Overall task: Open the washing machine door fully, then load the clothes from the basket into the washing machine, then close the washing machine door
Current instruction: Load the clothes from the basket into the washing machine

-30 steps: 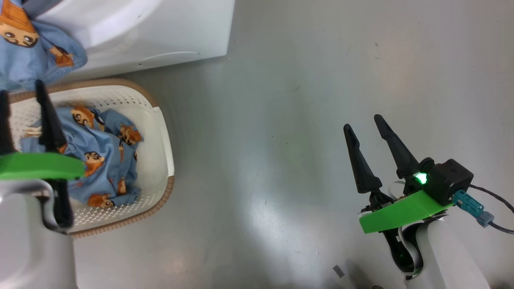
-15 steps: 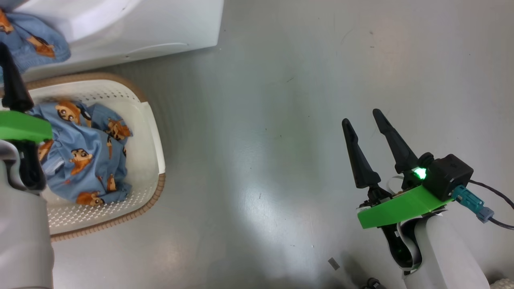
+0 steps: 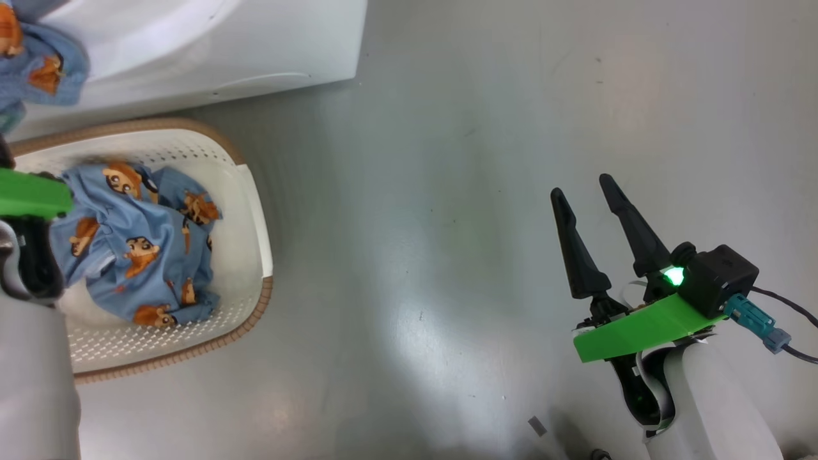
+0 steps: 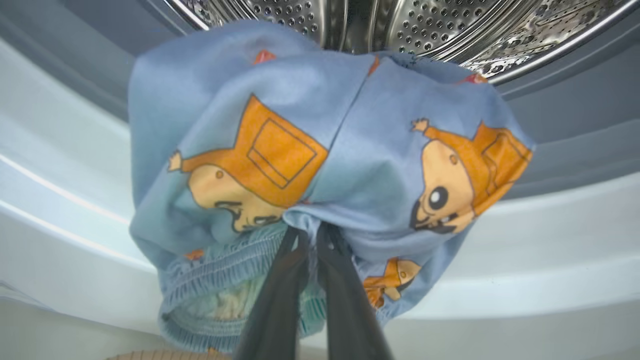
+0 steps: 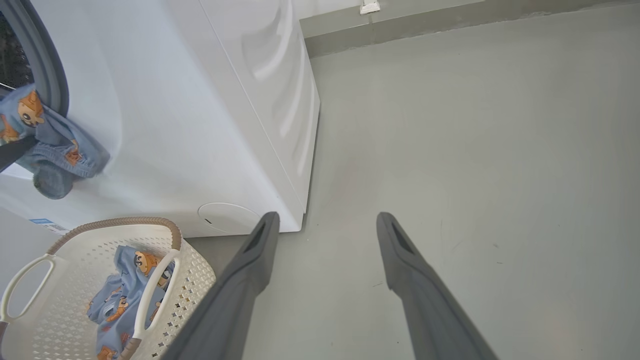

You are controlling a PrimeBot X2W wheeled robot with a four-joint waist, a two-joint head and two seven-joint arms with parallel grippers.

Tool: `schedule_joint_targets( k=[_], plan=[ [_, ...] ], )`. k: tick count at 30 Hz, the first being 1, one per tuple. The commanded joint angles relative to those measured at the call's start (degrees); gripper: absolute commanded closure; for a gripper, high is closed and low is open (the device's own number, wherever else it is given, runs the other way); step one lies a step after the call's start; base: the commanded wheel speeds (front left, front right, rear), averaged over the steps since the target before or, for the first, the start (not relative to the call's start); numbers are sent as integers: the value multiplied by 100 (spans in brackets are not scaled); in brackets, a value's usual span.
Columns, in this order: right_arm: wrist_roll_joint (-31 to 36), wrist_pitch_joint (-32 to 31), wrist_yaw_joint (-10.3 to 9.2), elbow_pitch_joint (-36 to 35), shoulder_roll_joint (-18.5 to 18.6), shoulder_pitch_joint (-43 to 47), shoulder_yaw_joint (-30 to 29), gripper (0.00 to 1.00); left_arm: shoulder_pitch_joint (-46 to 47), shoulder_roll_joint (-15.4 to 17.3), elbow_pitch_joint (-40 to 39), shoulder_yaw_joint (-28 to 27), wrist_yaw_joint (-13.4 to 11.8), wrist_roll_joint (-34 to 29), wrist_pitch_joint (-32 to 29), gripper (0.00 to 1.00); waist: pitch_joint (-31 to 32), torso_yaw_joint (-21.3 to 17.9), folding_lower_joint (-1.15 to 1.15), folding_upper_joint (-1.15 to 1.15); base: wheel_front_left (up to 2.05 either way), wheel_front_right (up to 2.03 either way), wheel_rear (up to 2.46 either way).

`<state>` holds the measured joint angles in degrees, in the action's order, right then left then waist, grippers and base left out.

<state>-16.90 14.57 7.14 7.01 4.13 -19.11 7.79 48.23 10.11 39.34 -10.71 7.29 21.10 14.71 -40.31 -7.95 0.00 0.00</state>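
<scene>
The right claw [image 3: 580,186] sits at about 4 o'clock in the head view. Its two fingers are spread wide over bare floor [image 3: 447,191] with nothing between them, just as a second ago.

The change is on the other side. The left claw [image 4: 310,234] stood open over the basket [image 3: 259,300] a second ago. It has since risen toward 10 o'clock and snapped shut. In its wrist view the two dark fingers meet, with a fold of the blue garment [image 4: 350,140] gathered at their tips, so it looks pinched on that cloth.

The basket lies at 9 o'clock with more clothes [image 3: 137,246] bunched inside. Beyond it, at 11 o'clock, is the washing machine [image 3: 243,45]. The garment hangs out of its mouth, its upper edge at the rim of the drum [image 4: 440,25] and the rest sagging down the white front.

This looks like a fresh grip to carry the half-loaded piece fully inside. The bundle in the basket remains to be loaded, and the door is yet to be closed.
</scene>
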Motion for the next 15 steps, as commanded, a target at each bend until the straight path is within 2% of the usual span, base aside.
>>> schedule_joint_targets(
  k=[1,10,15],
  plan=[
    [-32,43,35,-83,-4,72,84,0,-337,234,-378,-148,17,-126,28,100,67,53,0,0,0,0,0],
    [-47,43,35,-59,-3,112,99,0,-978,-193,-2025,-448,-13,-802,29,100,238,138,0,0,0,0,0],
    [-55,43,35,-48,-7,121,111,0,-830,-221,-2244,-364,-3,-960,29,100,271,143,0,0,0,0,0]
  ],
)
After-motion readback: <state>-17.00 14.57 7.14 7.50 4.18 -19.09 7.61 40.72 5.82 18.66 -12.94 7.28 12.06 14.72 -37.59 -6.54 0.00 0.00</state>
